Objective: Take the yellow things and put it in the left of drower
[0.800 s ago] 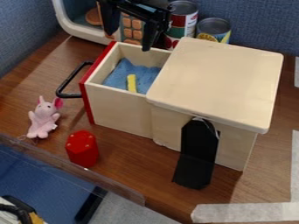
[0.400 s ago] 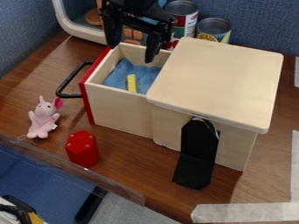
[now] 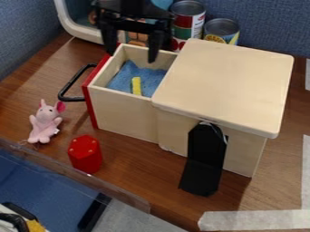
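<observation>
Table [image 3: 130, 165], brown wood-grain top. Upon it: one pale wooden box [image 3: 224, 86], its red-fronted drawer [image 3: 121, 106] open; one pink plush toy [image 3: 45, 123], beside the drawer; one red faceted block [image 3: 84, 154]; two cans [image 3: 188, 22] [image 3: 221, 31], behind the box; pale tape strips [image 3: 254, 219].

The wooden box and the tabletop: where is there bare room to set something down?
The box's lid is bare. So is the tabletop between the red block and the black piece, and right of the box, above the tape. It is crowded behind the drawer, around the gripper and cans.
</observation>
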Robot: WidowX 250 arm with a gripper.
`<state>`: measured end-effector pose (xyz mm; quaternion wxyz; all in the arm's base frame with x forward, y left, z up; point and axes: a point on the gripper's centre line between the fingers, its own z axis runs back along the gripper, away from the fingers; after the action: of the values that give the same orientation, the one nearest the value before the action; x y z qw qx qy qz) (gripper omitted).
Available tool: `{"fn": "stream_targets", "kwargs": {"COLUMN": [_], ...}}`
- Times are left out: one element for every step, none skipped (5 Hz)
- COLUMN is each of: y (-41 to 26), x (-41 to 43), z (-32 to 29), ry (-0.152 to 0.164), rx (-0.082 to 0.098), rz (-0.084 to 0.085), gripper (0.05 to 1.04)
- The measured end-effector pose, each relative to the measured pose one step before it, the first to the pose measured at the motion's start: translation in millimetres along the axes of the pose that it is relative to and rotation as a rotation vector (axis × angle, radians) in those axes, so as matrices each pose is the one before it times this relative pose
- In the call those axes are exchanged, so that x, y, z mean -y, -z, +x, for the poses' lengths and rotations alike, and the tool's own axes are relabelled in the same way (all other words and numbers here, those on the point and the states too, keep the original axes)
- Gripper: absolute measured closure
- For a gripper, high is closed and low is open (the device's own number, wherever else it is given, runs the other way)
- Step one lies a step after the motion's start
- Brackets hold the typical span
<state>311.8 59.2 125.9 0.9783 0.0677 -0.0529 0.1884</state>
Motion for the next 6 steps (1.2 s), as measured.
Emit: {"fn": "stream_targets", "kwargs": {"y": [8.19, 4.37, 8.20, 6.66, 3.58, 1.91], "x": [-6.29, -5.36, -3.72, 0.39, 2.99, 0.96], "z": [-0.32, 0.77, -4.37, -5.43, -3.99, 1.49], "ry": [-0.1355, -0.0736, -0.0702, -0.0472, -0.0468, -0.0389], "rx": [-0.0095, 0.0013, -0.0199, -0.0124, -0.0136, 0.0084], "rz": [-0.0538, -0.0118, -0.0248, -0.0108, -0.0244, -0.0221], "gripper": [0.083, 0.083, 0.083, 0.083, 0.083, 0.083]}}
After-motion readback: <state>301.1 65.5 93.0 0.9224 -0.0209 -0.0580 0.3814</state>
